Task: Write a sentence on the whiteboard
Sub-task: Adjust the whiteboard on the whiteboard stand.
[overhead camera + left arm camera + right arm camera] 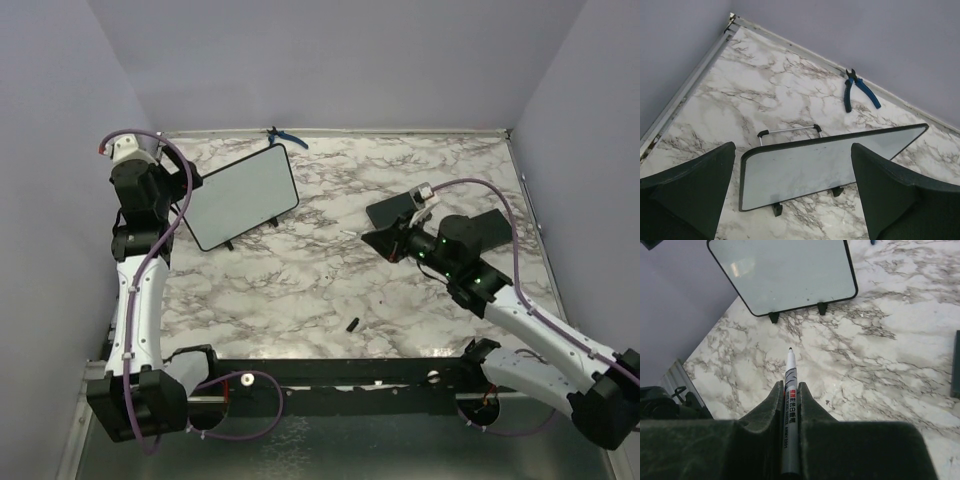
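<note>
Presently on the marble-patterned table (300,280): one whiteboard (243,196), white face, thin black frame, rounded corners. It stands at the far left of the table, propped on two small black feet and leaning back on a wire stand (790,130). Its face carries only pale reflections. One left gripper (792,150), fingers (687,195) spread as wide as they go and holding nothing. It is raised just beside the board's left end, with the board showing between its fingers in the left wrist view. One right gripper (790,387), over the right half of the table, well apart from the board. Its jaws are closed tight on a marker (790,370), gripping the barrel. The marker is grey-bodied with a fine black tip, uncapped, clear of the tabletop and pointing toward the board's feet. The barrel has a small red label block followed by black printed characters, apparently Chinese script and then Latin capitals, too small to read with confidence. One pair of blue-handled pliers (860,91), lying flat against the back wall behind the board. Two flat black pads, one (392,210) just beyond the right gripper and one (495,228) near the right edge. One small black piece (352,324), lying loose on the near-centre marble.
</note>
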Controlling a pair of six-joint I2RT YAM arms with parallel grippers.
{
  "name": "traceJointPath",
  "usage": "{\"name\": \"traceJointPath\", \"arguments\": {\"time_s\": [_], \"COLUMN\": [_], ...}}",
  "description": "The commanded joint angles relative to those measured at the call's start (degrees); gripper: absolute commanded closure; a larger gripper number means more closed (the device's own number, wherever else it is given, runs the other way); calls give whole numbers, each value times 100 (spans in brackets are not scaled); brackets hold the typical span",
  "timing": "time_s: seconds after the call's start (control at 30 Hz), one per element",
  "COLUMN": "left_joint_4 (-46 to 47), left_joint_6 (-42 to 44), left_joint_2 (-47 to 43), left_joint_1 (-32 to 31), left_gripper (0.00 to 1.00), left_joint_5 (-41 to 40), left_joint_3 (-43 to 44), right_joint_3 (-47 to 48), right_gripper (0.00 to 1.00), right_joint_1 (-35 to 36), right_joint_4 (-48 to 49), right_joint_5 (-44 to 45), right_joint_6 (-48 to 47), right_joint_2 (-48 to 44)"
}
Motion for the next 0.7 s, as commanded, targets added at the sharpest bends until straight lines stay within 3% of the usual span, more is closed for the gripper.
{"name": "traceJointPath", "arguments": {"time_s": [0.0,0.2,0.67], "left_joint_4": [649,1114,1934], "left_joint_6": [-531,-898,-1196], "left_joint_2": [-64,42,319], "left_joint_1": [177,357,701], "left_gripper": [2,2,2], "left_joint_5": [-330,-121,819], "left_joint_3": [-525,-893,-1409], "right_joint_3": [448,849,450], "right_gripper": [100,100,100], "right_joint_1": [418,427,426], "right_joint_4": [1176,1514,1345], "right_joint_5": [689,432,393], "right_joint_6": [-64,-81,-157], "right_joint_2": [800,1376,1029]}}
